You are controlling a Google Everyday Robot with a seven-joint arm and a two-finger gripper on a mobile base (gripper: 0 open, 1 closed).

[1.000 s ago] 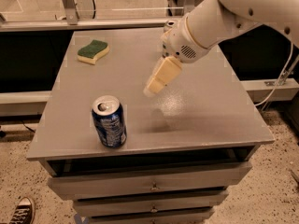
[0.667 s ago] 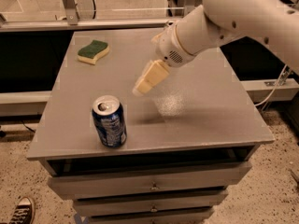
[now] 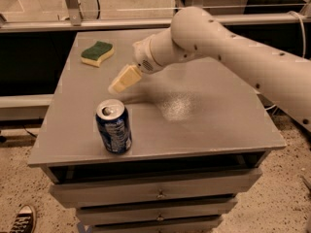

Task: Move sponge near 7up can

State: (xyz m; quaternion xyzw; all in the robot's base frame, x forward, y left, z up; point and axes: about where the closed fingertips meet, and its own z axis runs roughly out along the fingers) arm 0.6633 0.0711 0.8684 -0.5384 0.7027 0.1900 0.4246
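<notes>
The sponge [image 3: 97, 53], green top over pale yellow foam, lies flat at the far left corner of the grey table [image 3: 204, 125]. My gripper [image 3: 120, 83] hangs over the table's left half, pointing down and to the left. It is apart from the sponge, a little to its right and nearer the front, and behind the dark blue can. It holds nothing that I can see. The 7up can is out of view; my white arm [image 3: 233, 47] covers much of the table's far right part.
A dark blue soda can [image 3: 114, 126] stands upright near the table's front left edge, just in front of the gripper. Drawers [image 3: 155, 193] sit under the tabletop. A metal frame [image 3: 73, 4] runs behind the table. A shoe [image 3: 19, 220] shows at the bottom left.
My arm has swung left across the table. The gripper has moved from the table's middle to its left half, closer to the sponge and the blue can. Sponge and can have not moved.
</notes>
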